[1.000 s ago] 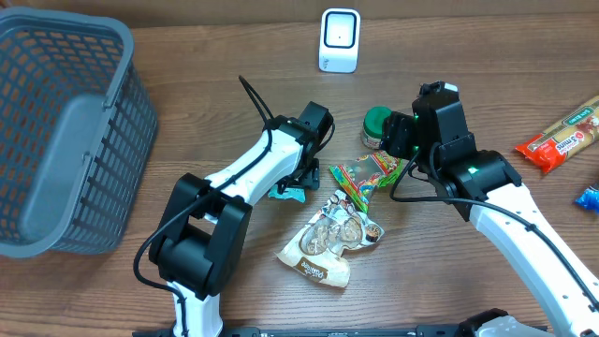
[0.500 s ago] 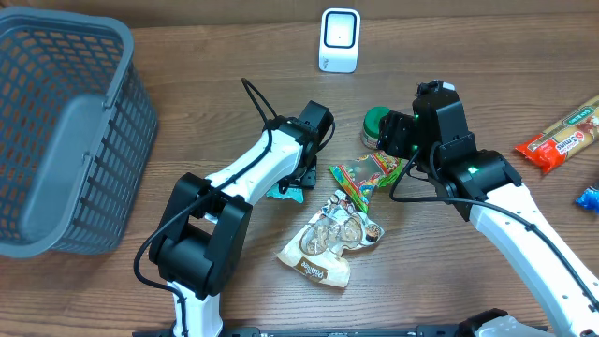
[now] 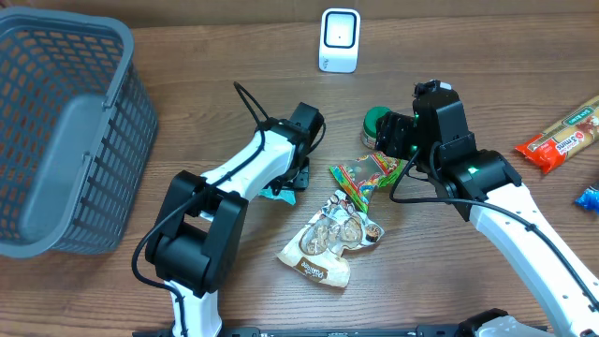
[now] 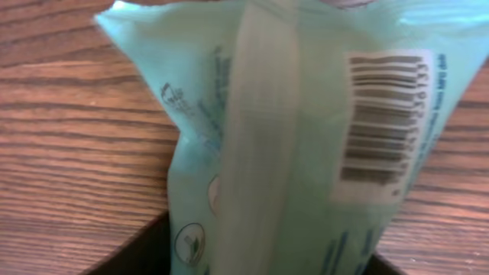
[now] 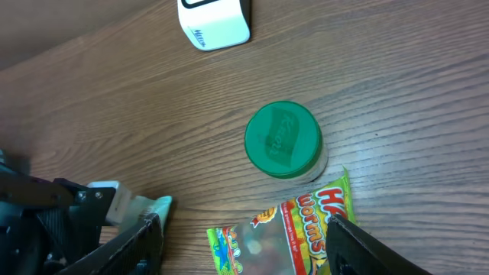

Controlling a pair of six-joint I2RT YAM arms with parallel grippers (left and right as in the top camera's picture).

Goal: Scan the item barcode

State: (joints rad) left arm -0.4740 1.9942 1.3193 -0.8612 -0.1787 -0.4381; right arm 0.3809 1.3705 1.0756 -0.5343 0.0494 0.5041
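My left gripper [image 3: 286, 182] is closing on the pale-green packet [image 4: 290, 153], its barcode [image 4: 382, 122] at the upper right of the wrist frame. My right gripper [image 5: 244, 246] is released and empty, with the green-lidded jar [image 5: 281, 139] mid-frame. The white scanner [image 3: 339, 40] sits at top centre overhead.

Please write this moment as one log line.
left gripper: closing on teal packet, barcode visible | right gripper: open beside green-lid jar | scan: not yet
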